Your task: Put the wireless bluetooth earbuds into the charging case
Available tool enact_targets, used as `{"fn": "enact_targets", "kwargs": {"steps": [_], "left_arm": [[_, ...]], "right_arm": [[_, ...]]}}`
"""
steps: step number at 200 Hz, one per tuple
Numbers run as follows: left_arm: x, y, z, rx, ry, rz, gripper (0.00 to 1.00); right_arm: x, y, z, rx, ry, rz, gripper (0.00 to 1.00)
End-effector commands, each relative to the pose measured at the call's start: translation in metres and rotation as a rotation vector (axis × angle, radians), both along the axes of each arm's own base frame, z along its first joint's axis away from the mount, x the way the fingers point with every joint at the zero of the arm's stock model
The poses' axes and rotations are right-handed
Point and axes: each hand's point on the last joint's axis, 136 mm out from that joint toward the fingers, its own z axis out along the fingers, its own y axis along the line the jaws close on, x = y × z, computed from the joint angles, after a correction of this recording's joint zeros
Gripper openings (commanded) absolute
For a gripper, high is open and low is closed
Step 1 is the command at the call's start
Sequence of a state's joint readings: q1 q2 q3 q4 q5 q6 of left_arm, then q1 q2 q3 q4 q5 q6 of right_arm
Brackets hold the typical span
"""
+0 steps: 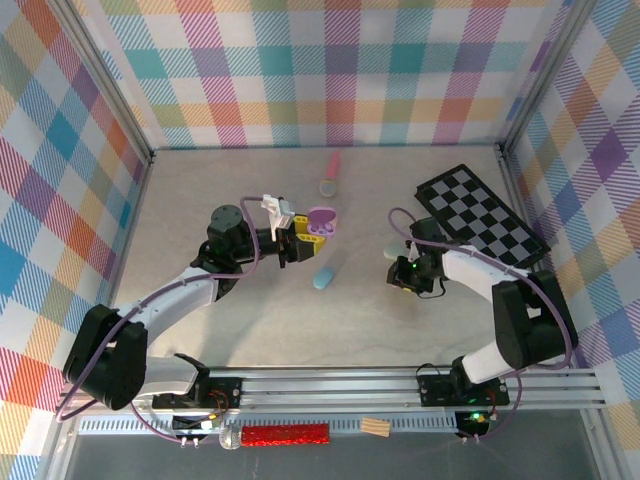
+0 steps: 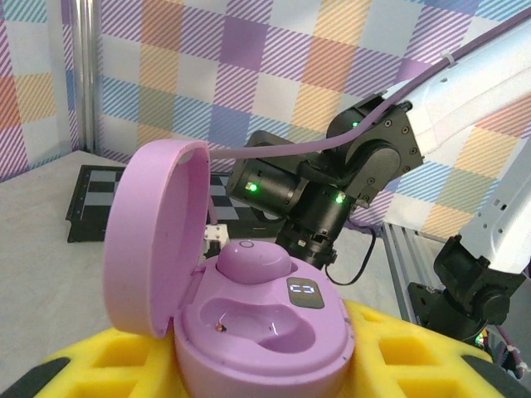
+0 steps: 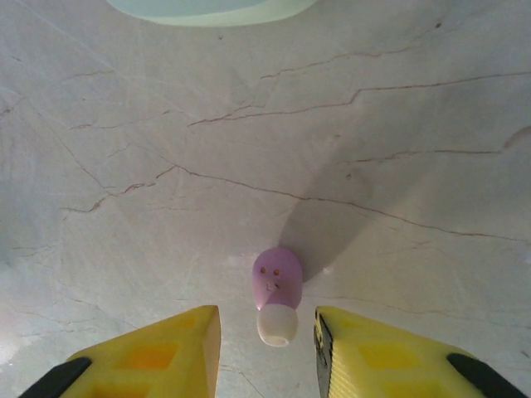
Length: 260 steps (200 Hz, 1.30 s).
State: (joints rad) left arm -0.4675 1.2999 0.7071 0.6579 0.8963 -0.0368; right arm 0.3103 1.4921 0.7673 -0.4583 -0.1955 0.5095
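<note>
Straddling a small, glossy purple plastic earbud (image 3: pixel 276 280) with a white tip, the right gripper (image 3: pixel 267 323) has its yellow fingers (image 3: pixel 162 352) fairly narrow but not touching it: a gap shows on each side, one smaller than the other. The earbud lies loose on the pale marbled tabletop (image 3: pixel 124 166), well apart from the open, purple, pebble-shaped plastic charging case (image 1: pixel 322 220) and to its right in the top view. The left gripper (image 1: pixel 303 238) holds that case clamped between its own yellow fingers (image 2: pixel 406 356), lid (image 2: pixel 153 240) standing up. A second purple earbud (image 2: pixel 253 261) sits in one socket, and the other socket (image 2: pixel 249 319) is empty.

The likeliest trouble is the pinch itself. The earbud sits off-centre, so one finger would probably reach it first and nudge or spin it. Being rounded and slick, it may squirt out rather than seat in the grip. The fingers line up with the white tip more than the body. A hold there could let the piece swivel, leaving it wrongly turned for the empty socket. A mint-green pebble-shaped case (image 3: pixel 207 7), right of the charging case and near the earbud, could be bumped on the way across. At the charging case, the raised lid crowds one side of the socket. A hard press might tilt the case or disturb the seated earbud.
</note>
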Motion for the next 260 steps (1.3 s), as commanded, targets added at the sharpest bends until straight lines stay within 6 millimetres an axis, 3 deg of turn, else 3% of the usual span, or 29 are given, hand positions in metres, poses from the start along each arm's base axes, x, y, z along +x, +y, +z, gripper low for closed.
{"fn": "enact_targets", "kwargs": {"steps": [1,58,131,184,260], "left_arm": [[-0.004,0.003,0.007,-0.013,-0.046,-0.002,0.39],[-0.005,0.003,0.005,-0.001,-0.042,-0.009,0.39],[-0.006,0.003,0.004,0.006,-0.046,-0.008,0.39],[-0.006,0.003,0.006,-0.001,-0.051,-0.01,0.4],[-0.007,0.003,0.006,0.001,-0.047,-0.009,0.39]], "right_arm": [[0.011,0.01,0.011,0.055,-0.031,0.011,0.36],[0.018,0.022,0.019,0.123,-0.041,0.017,0.36],[0.024,0.03,0.033,0.168,-0.091,0.045,0.43],[0.022,0.022,0.023,0.117,-0.074,0.032,0.49],[0.012,0.043,0.014,0.217,0.011,0.083,0.47]]}}
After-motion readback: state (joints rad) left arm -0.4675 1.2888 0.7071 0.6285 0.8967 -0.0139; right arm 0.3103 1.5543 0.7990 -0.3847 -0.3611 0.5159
